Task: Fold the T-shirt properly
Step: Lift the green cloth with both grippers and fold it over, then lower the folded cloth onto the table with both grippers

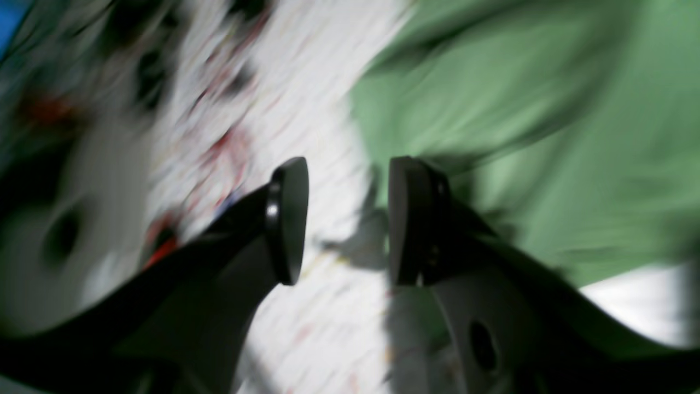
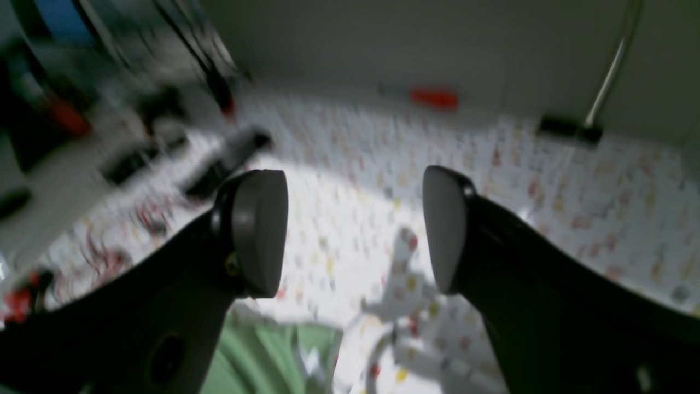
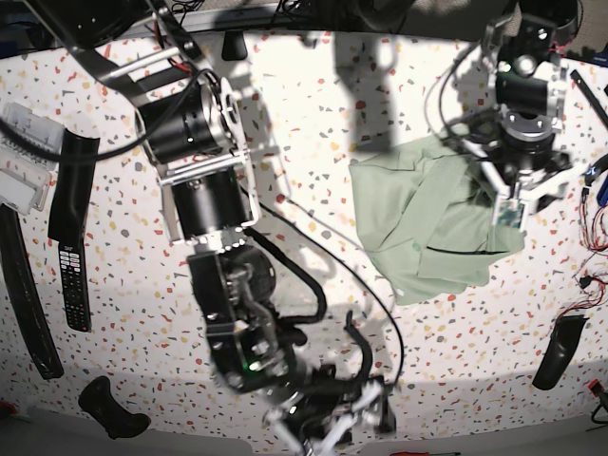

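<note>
Base view gives me the T-shirt (image 3: 432, 223) lying crumpled on the speckled table (image 3: 313, 114), on that view's right side, partly folded over itself with a dark crease across its lower half. My left arm stands over the shirt's right edge; its gripper itself I can pick out from up there. Through the left wrist camera I see the left gripper (image 1: 347, 219) with its 2 pads parted and nothing between them, bare table showing in the gap and the green cloth (image 1: 547, 137) just beside the right-hand pad. That picture is heavily blurred. My right arm reaches to the near edge of the table, well apart from the shirt. The right gripper (image 2: 355, 230) stands wide open and empty over the patterned surface, with a scrap of green cloth (image 2: 262, 355) low in the frame. A black remote (image 3: 74, 275) lies at the table's far left
</note>
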Robot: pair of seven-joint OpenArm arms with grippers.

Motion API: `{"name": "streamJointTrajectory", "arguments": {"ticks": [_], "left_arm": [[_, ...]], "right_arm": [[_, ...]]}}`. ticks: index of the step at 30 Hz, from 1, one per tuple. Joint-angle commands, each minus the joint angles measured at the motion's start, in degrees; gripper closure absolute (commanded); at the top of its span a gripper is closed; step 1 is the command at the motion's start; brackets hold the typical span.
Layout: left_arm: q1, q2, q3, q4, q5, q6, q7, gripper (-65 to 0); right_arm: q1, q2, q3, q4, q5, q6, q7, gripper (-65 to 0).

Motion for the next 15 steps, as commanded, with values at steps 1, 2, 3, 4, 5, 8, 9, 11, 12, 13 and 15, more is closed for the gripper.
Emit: {"name": "streamJointTrajectory", "arguments": {"ticks": [1, 2, 3, 4, 5, 8, 9, 11, 12, 13, 15], "left_arm": [[-0.5, 0.0, -0.2, 1.4, -2.3, -1.7, -3.5, -21.6], [-0.5, 0.6, -0.2, 1.4, -6.2, -4.7, -6.4, -21.6], [-0.6, 1.2, -0.2, 1.2, -9.7, -7.5, -8.5, -21.6], [-0.6, 2.0, -0.2, 1.0, -12.5, -9.8, -10.1, -21.6], [-0.6, 3.0, -0.2, 0.9, -14.1, -10.9, -11.1, -21.6], [-0.6, 5.6, -0.3, 0.8, -14.9, -11.3, -11.5, -21.6], [-0.5, 6.2, -0.3, 0.6, -15.0, -11.3, -11.4, -21.6], [0.0, 6.8, -0.2, -1.0, -15.3, -11.3, -11.4, -21.6], [0.5, 6.8, -0.3, -2.8, -15.3, -11.3, -11.5, -21.6], [1.0, 6.8, -0.3, -5.3, -15.3, -11.3, -11.8, -21.6], [1.9, 6.8, -0.3, -11.1, -15.3, -11.2, -13.8, -21.6]], "right_arm": [[1.8, -1.0, -0.5, -1.6, 0.8, 2.1, 1.4, -37.5], [1.8, -1.0, -1.1, -4.5, 0.9, 4.4, 2.5, -37.5], [1.8, -1.0, -1.9, -7.4, 1.2, 6.7, 3.8, -37.5], [1.9, -1.0, -2.9, -10.1, 1.3, 9.0, 5.6, -37.5], [1.9, -1.0, -4.2, -12.5, 1.2, 10.7, 7.1, -37.4], [2.1, -1.0, -8.1, -17.5, 0.9, 10.7, 10.2, -37.0], [2.1, -1.0, -9.1, -18.4, 1.0, 10.6, 10.4, -37.0], [2.1, -1.0, -10.8, -20.0, 1.0, 10.6, 10.1, -37.0], [2.0, -1.0, -11.7, -20.8, 1.0, 10.6, 9.6, -37.0], [1.8, -1.0, -12.5, -21.5, 1.0, 10.6, 9.4, -37.0], [1.6, -1.0, -14.4, -23.6, 1.1, 10.6, 8.1, -37.0]]}}
